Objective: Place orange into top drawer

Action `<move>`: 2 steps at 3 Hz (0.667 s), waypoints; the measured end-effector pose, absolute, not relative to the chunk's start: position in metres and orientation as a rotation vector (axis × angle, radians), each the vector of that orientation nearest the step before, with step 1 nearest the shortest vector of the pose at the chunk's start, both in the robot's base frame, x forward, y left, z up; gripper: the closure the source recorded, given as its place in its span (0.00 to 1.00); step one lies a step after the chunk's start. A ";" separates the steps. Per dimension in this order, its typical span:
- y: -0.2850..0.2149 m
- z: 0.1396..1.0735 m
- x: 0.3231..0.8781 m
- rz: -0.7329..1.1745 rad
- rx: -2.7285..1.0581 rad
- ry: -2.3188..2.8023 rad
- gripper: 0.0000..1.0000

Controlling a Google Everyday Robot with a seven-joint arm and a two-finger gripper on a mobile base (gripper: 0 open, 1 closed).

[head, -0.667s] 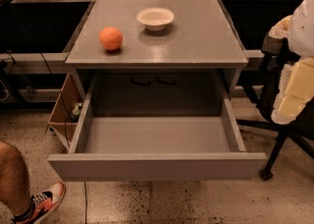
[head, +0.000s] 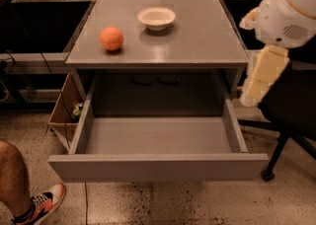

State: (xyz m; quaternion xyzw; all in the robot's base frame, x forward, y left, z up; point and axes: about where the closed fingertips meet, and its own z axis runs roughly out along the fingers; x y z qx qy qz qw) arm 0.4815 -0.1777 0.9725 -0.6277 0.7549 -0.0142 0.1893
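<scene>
Orange (head: 112,38) rests on counter (head: 197,41), left of white bowl (head: 156,18), apart from it. Top drawer (head: 158,167) stands pulled out below. Gripper (head: 262,77) hangs off counter's right edge, well apart from orange; it is spread open. Step judged: reach for orange. Descend from above, avoid bowl, centre on fruit lest it roll.

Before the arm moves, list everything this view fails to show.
- Gripper, right of the cabinet: its arm runs off the right edge.
- Drawer: the front strip of its floor is hidden behind its front panel.
- Dark shapes in the recess above the drawer: too dim to identify.
- Leg, lower left: cut off by the edge.
- Orange: far side faces away.
</scene>
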 end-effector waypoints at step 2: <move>-0.012 0.944 0.577 0.185 -1.858 1.840 0.00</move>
